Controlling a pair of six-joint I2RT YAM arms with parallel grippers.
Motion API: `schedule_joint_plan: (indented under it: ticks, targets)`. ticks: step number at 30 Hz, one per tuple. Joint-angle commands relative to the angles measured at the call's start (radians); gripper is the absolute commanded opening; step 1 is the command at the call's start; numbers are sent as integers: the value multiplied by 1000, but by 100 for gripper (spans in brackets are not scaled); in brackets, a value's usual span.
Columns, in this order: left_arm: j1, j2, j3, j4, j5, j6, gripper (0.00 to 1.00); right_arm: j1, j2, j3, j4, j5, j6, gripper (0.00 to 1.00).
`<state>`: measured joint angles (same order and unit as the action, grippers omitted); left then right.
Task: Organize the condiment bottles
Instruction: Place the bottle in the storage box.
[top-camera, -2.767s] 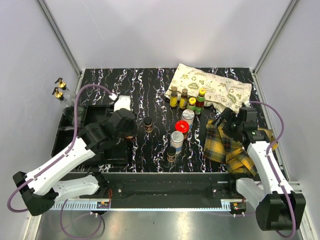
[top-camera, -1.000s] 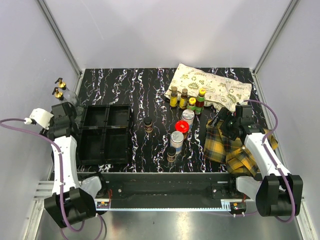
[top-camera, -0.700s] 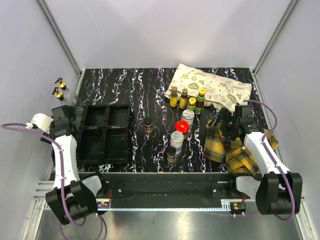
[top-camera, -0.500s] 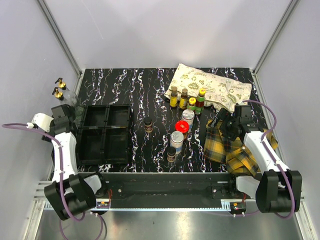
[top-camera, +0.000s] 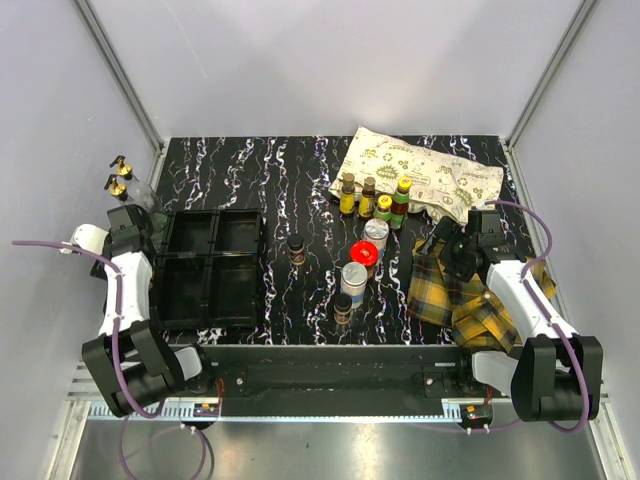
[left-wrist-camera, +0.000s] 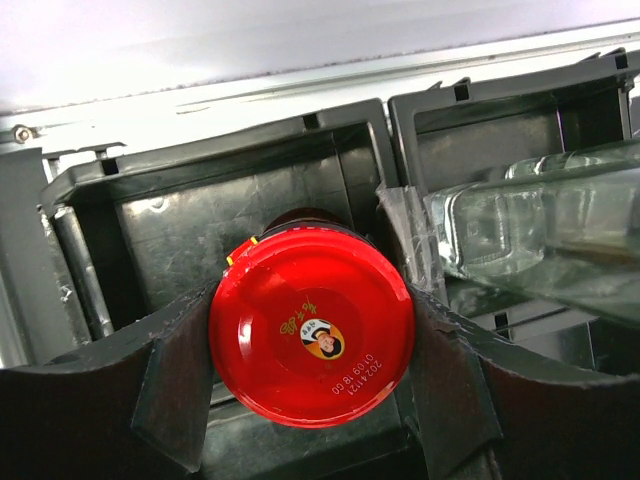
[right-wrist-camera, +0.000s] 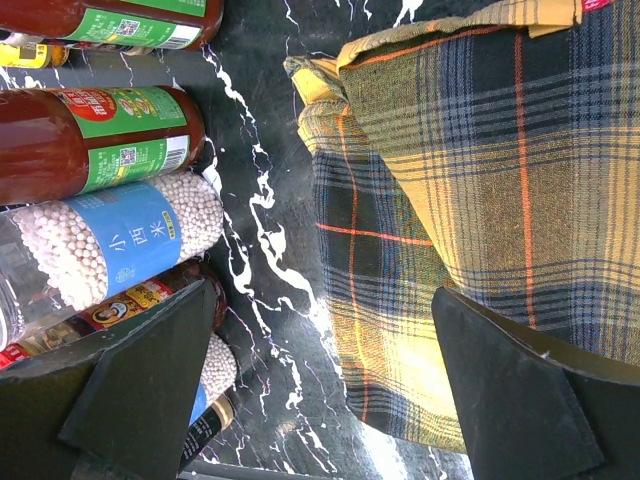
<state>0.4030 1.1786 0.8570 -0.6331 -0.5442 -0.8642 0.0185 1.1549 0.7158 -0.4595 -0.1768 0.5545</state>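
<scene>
My left gripper (left-wrist-camera: 312, 330) is shut on a red-lidded jar (left-wrist-camera: 312, 325), with a finger pressed on each side of the lid. The jar hangs over a compartment of a black tray (left-wrist-camera: 200, 215). In the top view this gripper (top-camera: 127, 232) is at the table's far left. Clear gold-capped bottles (top-camera: 120, 182) stand beside it, and one (left-wrist-camera: 520, 220) fills the neighbouring compartment. My right gripper (right-wrist-camera: 335, 375) is open and empty over the edge of a plaid cloth (right-wrist-camera: 480, 150). The other condiment bottles stand mid-table: sauce bottles (top-camera: 375, 200), shakers (top-camera: 353, 278), another red-lidded jar (top-camera: 364, 252), and small dark bottles (top-camera: 296, 248).
A four-compartment black tray (top-camera: 210, 268) sits left of centre. A printed cloth (top-camera: 420, 175) lies at the back right behind the sauce bottles. The plaid cloth (top-camera: 470, 290) covers the right front. A sauce bottle (right-wrist-camera: 100, 140) and a shaker (right-wrist-camera: 110, 240) stand left of my right gripper.
The left arm has folded back from over the central tray to the far left, and its elbow has drawn in over the last second. The right arm has barely shifted.
</scene>
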Motion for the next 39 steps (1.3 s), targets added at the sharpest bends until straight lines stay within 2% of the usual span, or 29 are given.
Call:
schedule_joint_plan:
  ticks: [1,6,9,10,12,13,17,27,32,39]
  targets:
    - [0,32,47,118,49,-39,0,-2,-3,43,28,10,8,100]
    - [-1,58,47,133,53,-29,1,-3,-1,59,24,7,-4,100]
    - [-1,69,51,136,59,-10,9,-3,-1,57,15,11,-8,100]
    - [0,70,51,138,62,-4,23,-3,-3,57,13,10,-8,100]
    - [-1,69,53,138,73,2,37,-2,-1,60,9,2,-10,100]
    - [-3,61,54,138,75,8,57,0,-1,62,7,-1,-10,100]
    - [-10,27,69,136,79,39,80,4,2,76,-7,-1,-19,100]
    - [-47,-129,89,119,53,120,99,123,6,108,-41,77,-21,100]
    - [-64,-256,79,98,44,142,99,219,11,109,-48,106,-13,97]
    - [-92,-433,76,95,98,189,99,274,-34,97,-56,82,-7,95]
